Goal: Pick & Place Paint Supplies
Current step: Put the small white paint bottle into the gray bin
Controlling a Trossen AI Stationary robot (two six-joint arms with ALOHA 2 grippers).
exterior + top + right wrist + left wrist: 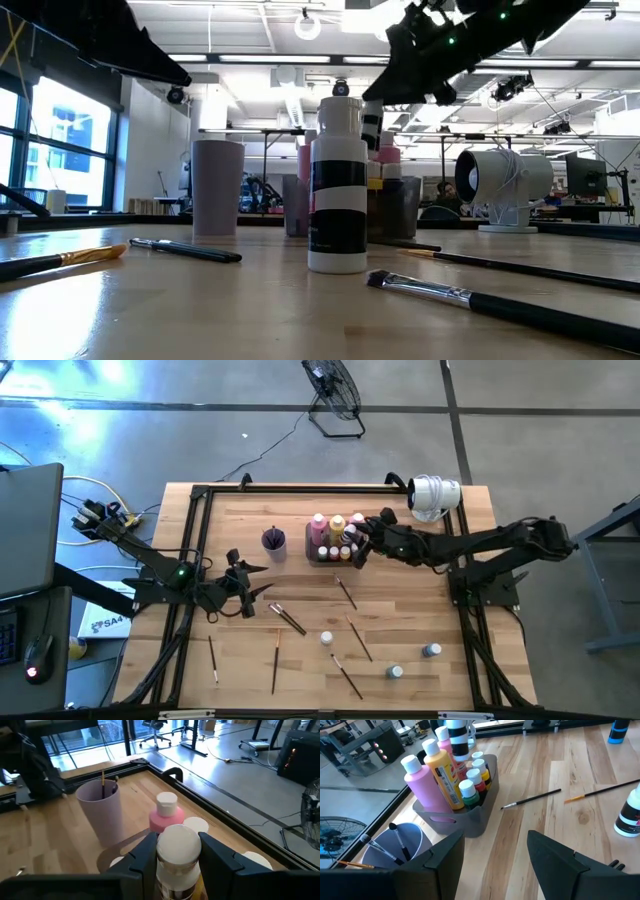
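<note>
Wooden tabletop (400, 585) inside a black frame is seen from above, with a dark tray (336, 556) near its far middle and a purple cup (274, 542) just beside it. Pink (422, 784) and yellow-orange bottles (443, 770) and small white-capped ones are already stood in the tray. A striped white-capped bottle (177, 851) is pinched between the fingers of the right hand (363, 538), held over the tray's edge. The left hand (250, 588) is held spread and empty above the tabletop, near a loose brush (288, 618). More brushes (346, 676) and small bottles (326, 638) are left scattered on the near half.

Trouble is judged most likely at the release: the tray is crowded, so the held bottle could be set on a neighbour's cap, be tipped, or topple the tall pink one. The thin brushes could also be rolled away when pinched flat against the wood
</note>
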